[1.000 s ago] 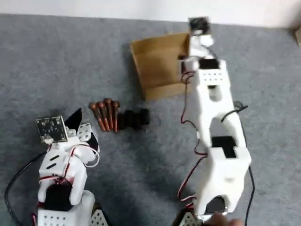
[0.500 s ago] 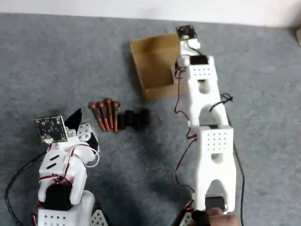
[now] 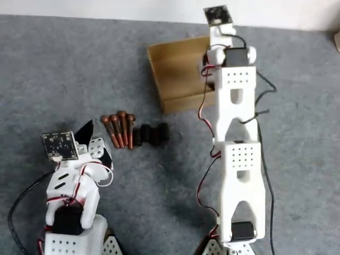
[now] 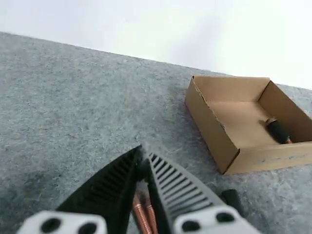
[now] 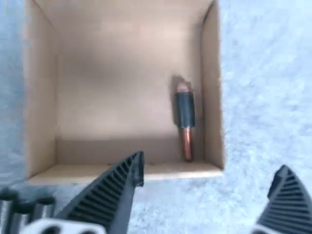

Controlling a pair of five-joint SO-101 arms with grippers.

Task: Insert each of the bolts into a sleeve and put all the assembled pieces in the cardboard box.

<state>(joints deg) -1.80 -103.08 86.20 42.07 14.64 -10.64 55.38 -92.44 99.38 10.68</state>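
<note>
The open cardboard box (image 3: pixel 178 71) lies on the grey carpet. One assembled piece (image 5: pixel 185 117), a copper bolt in a black sleeve, lies inside it near a side wall; it also shows in the left wrist view (image 4: pixel 278 129). My right gripper (image 5: pixel 209 178) is open and empty, above the box's near wall. The right arm (image 3: pixel 236 95) stretches along the box's right side. Several loose copper bolts (image 3: pixel 119 129) lie beside black sleeves (image 3: pixel 151 134) in mid-table. My left gripper (image 4: pixel 144 157) is shut and empty, just short of the bolts (image 4: pixel 142 214).
A white wall runs behind the carpet's far edge. One black sleeve (image 4: pixel 231 197) lies between my left gripper and the box (image 4: pixel 234 122). Sleeve ends (image 5: pixel 22 207) show outside the box wall. Open carpet lies left of the box and bolts.
The right arm straightened and its wrist moved toward the box's far right edge. A hand at the right arm's base is gone. The left arm hardly moved.
</note>
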